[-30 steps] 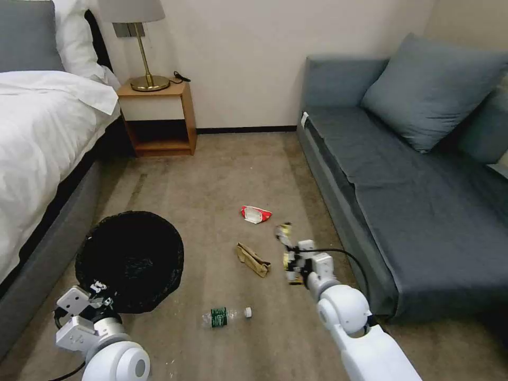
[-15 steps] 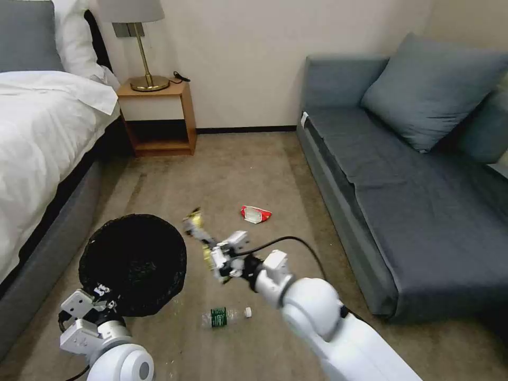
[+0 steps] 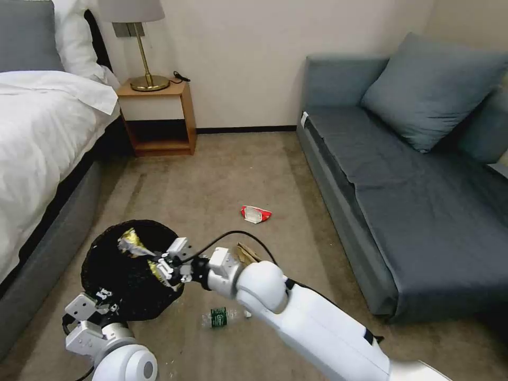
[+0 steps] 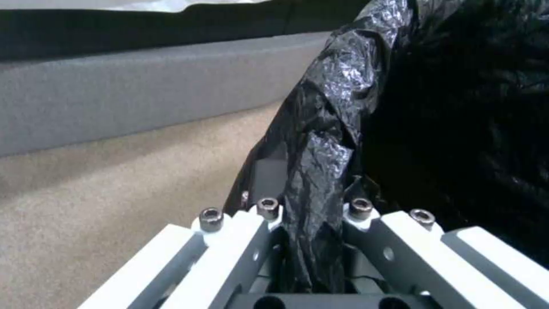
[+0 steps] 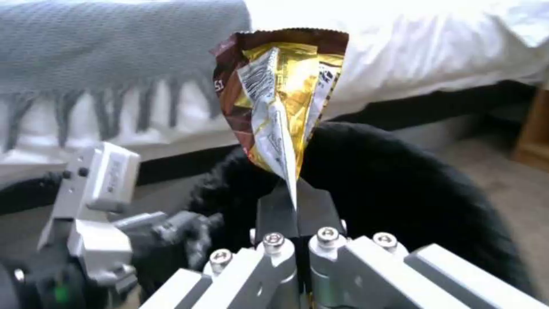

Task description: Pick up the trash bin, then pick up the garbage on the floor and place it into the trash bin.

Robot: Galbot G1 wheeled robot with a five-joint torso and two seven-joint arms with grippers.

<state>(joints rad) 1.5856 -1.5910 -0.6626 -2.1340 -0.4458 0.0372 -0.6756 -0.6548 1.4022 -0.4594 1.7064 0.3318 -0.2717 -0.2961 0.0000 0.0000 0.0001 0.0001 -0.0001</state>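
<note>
The trash bin [image 3: 124, 275], lined with a crinkled black bag [image 4: 337, 107], is held off the carpet at the lower left. My left gripper [image 3: 104, 295] is shut on its near rim, with bag plastic pinched between the fingers [image 4: 312, 201]. My right gripper [image 3: 160, 266] reaches across over the bin's mouth, shut on the long brown-yellow snack wrapper [image 3: 130, 243], which sticks up from the jaws [image 5: 280, 98]. On the floor lie the red-and-white packet [image 3: 255, 214], the crumpled brown paper bag [image 3: 246, 253], half hidden behind my right arm, and the green-labelled bottle [image 3: 218, 317].
A bed [image 3: 42, 137] with a grey base runs along the left. A wooden nightstand [image 3: 159, 114] with a lamp stands at the back wall. A grey sofa [image 3: 413, 180] takes up the right side. Open carpet lies between them.
My right arm has swung left from beside the sofa, carrying the snack wrapper to a spot above the bin's mouth. The left gripper has kept its hold on the rim.
</note>
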